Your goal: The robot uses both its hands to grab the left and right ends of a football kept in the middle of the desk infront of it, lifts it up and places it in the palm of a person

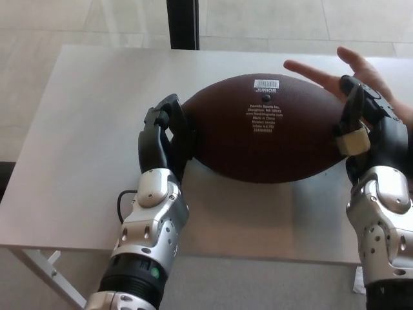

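A brown football (261, 129) with a white barcode label and small white print is held above the white desk (84, 148), casting a shadow below it. My left hand (164, 135) presses its black fingers against the ball's left end. At the ball's right end my right hand (364, 132) clamps it, a tan pad showing on one finger. A person's open palm (352, 71) lies behind the ball's right end, fingers spread; the ball is close to it, contact not visible.
A dark vertical post (182, 24) stands behind the desk's far edge, with pale tiled floor around. The desk's near edge runs just below my wrists. A crumpled white scrap (358, 281) lies on the floor at lower right.
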